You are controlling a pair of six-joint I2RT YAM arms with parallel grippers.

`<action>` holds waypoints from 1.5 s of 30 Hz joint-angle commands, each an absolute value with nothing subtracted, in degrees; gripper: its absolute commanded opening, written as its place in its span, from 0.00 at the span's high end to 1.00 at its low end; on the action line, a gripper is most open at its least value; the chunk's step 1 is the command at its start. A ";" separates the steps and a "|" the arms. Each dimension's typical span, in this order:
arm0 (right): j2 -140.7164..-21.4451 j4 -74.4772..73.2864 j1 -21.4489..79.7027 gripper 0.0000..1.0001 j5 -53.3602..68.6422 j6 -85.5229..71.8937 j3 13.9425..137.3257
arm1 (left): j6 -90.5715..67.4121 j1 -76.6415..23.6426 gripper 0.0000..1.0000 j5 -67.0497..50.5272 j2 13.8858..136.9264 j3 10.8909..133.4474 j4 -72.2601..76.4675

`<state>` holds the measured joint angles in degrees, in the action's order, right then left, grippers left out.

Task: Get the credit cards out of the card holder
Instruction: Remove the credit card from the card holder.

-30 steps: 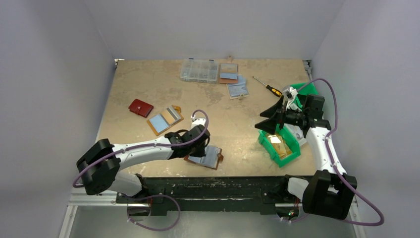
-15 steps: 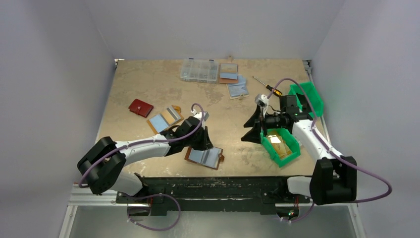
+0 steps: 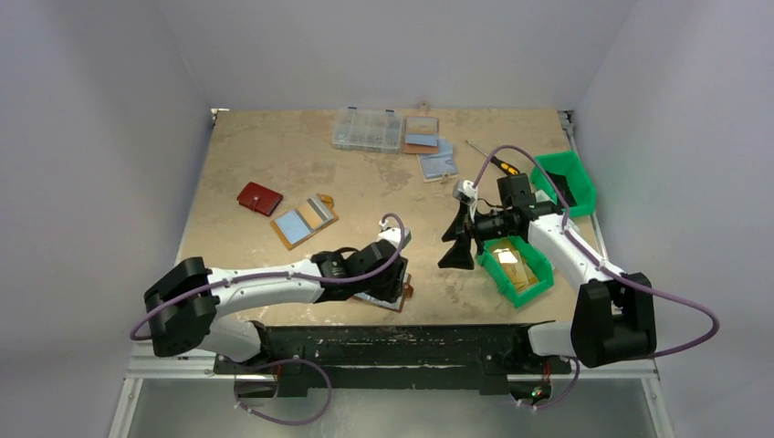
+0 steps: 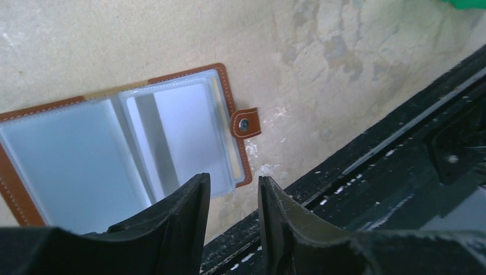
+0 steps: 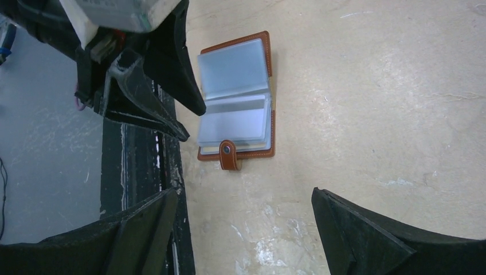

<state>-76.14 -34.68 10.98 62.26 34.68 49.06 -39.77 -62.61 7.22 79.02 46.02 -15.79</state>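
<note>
The brown leather card holder point(image 3: 398, 297) lies open near the table's front edge, mostly hidden under my left gripper point(image 3: 387, 274) in the top view. In the left wrist view its pale bluish sleeves point(image 4: 114, 143) and snap tab point(image 4: 245, 123) show; a thin yellowish edge lies under the right sleeves. My left gripper point(image 4: 234, 180) hovers over the holder's near right corner, jaws a little apart and empty. My right gripper point(image 3: 456, 246) is wide open and empty, right of the holder point(image 5: 238, 97). Gold-orange credit cards point(image 3: 513, 266) lie in a green bin point(image 3: 538, 278).
A second green bin point(image 3: 566, 181) stands at the far right, a screwdriver point(image 3: 493, 162) beside it. A dark red wallet point(image 3: 259, 198), a brown holder with a blue card point(image 3: 304, 220), a clear organizer box point(image 3: 367, 130) and two more holders point(image 3: 429, 146) lie farther back. A black rail point(image 4: 372, 149) runs along the front edge.
My left gripper has slid right over the open card holder. My right gripper has swung left away from the green bin, towards the holder.
</note>
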 commanded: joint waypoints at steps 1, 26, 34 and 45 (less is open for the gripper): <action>-75.59 -35.84 11.24 0.01 61.72 36.42 51.56 | -38.93 -65.99 0.59 18.23 82.04 49.96 -22.58; -75.94 -36.83 11.24 0.01 61.17 36.84 52.04 | -36.69 -69.52 0.41 23.04 96.15 58.05 -28.44; -76.03 -37.08 11.22 0.01 61.17 36.95 52.12 | -36.56 -69.52 0.37 23.82 97.47 57.91 -29.20; -76.03 -37.27 11.24 0.01 61.17 37.00 52.22 | -38.75 -69.52 0.58 26.80 96.08 56.74 -30.21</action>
